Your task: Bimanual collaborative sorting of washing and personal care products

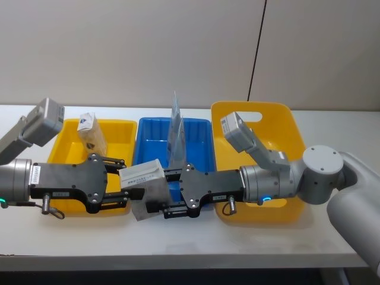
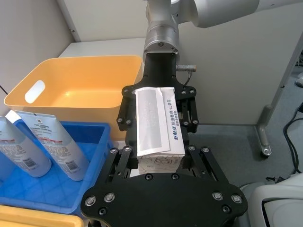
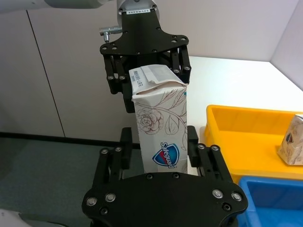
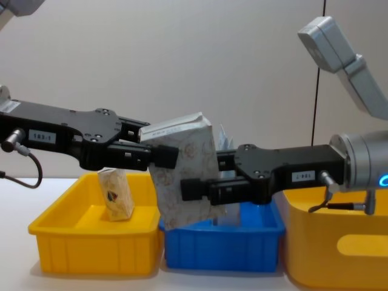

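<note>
A cream block pack point(image 1: 144, 185) with a flower print hangs tilted above the table's front edge, between the left yellow bin and the blue bin. My left gripper point(image 1: 126, 183) comes in from the left, shut on its upper end. My right gripper point(image 1: 164, 193) comes from the right, closing on the lower end. From the side, the pack point(image 4: 185, 173) sits between the left gripper point(image 4: 167, 156) and the right gripper point(image 4: 194, 189). A small beige pack point(image 1: 92, 133) stands in the left yellow bin point(image 1: 113, 133). Tall pale pouches point(image 1: 177, 127) stand in the blue bin point(image 1: 151, 136).
A taller yellow bin point(image 1: 261, 119) with a handle slot stands to the right of the blue bin, under my right arm. The three bins form a row across the white table point(image 1: 196, 243). A plain wall is behind them.
</note>
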Tool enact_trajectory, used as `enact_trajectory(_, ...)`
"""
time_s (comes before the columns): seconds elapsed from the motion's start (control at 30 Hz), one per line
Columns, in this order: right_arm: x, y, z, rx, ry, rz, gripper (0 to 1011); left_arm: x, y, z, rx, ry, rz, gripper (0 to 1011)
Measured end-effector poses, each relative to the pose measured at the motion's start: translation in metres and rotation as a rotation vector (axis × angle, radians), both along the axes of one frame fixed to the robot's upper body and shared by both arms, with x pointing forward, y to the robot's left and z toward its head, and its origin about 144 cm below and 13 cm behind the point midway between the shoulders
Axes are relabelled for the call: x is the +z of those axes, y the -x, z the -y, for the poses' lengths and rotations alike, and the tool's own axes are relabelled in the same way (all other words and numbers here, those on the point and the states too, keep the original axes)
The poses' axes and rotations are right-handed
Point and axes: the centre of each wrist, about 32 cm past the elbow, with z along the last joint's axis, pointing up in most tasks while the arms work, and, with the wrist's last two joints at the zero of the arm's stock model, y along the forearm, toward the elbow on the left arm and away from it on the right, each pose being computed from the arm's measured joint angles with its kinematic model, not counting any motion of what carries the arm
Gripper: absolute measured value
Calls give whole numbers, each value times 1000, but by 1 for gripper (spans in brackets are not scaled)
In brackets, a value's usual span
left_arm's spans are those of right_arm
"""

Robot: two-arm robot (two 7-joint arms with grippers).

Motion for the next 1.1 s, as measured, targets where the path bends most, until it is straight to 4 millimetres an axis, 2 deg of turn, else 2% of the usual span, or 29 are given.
enact_trajectory(0.1,0,0,0,0,1,3,596,0,0,0,0,0,0,424)
enact_trajectory(0.13,0,0,0,0,1,4,534,0,0,0,0,0,0,424)
enact_trajectory(0.17,0,0,0,0,1,4,524,0,0,0,0,0,0,424)
enact_trajectory(0.2,0,0,-1,0,1,5,457,0,0,0,0,0,0,424)
enact_trajectory(0.37,0,-1,-1,-1,2,8,347,0,0,0,0,0,0,424)
enact_trajectory(0.63,0,-1,-1,-2,3,10,337,0,0,0,0,0,0,429)
enact_trajectory(0.87,0,-1,-1,-2,4,11,337,0,0,0,0,0,0,628)
enact_trajectory(1.0,0,-1,-1,-2,4,11,337,0,0,0,0,0,0,780)
enact_trajectory(1.07,0,-1,-1,-2,4,11,337,0,0,0,0,0,0,816)
enact_trajectory(1.1,0,-1,-1,-2,4,11,337,0,0,0,0,0,0,871)
